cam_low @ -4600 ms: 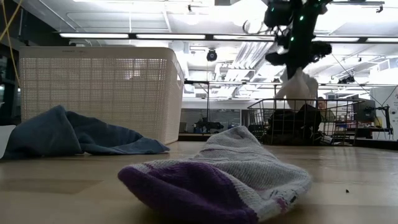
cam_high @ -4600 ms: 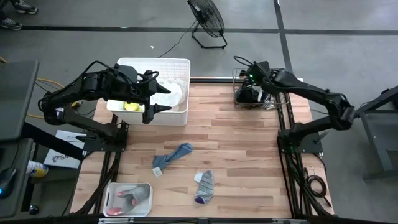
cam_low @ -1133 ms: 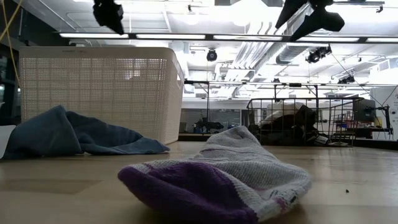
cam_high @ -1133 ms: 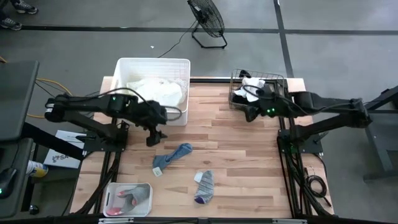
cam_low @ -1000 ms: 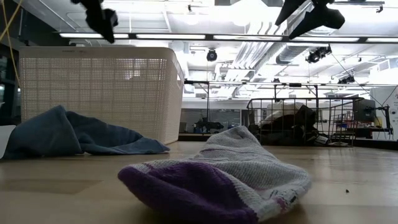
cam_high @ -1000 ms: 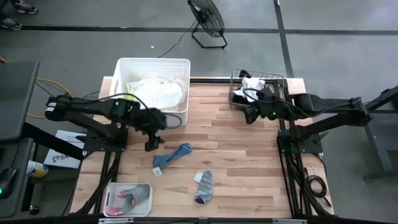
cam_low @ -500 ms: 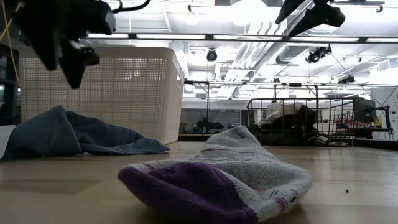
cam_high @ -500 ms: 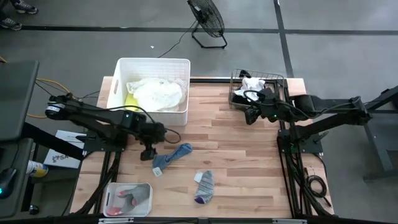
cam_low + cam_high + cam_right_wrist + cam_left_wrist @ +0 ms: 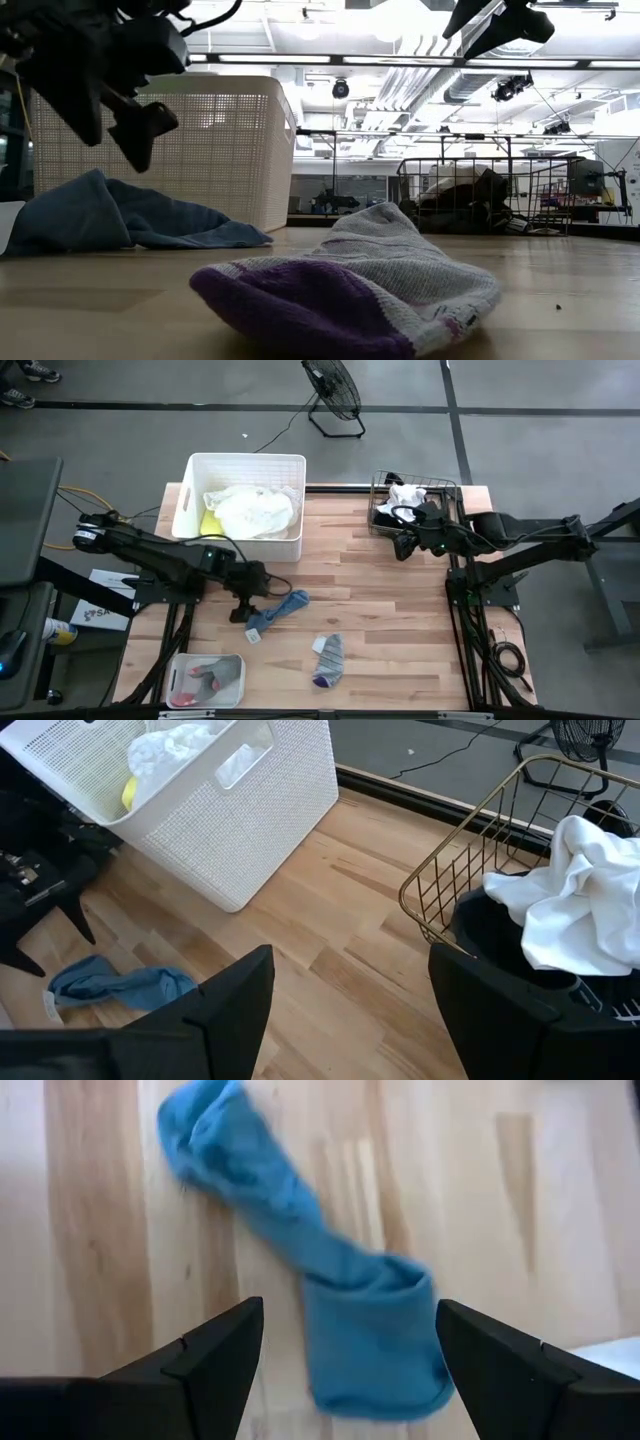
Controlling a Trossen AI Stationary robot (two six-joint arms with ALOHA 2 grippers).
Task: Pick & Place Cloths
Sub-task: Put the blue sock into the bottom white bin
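Beside the white bin (image 9: 243,538), a blue sock (image 9: 277,611) and a purple-toed sock (image 9: 328,658).

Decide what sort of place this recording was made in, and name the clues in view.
Probably a robotics lab or workshop: a bare concrete floor around the wooden table, a standing floor fan, and exposed ceiling ducts with strip lights.

blue sock (image 9: 120,222) cropped, basket contents (image 9: 470,195) obscured
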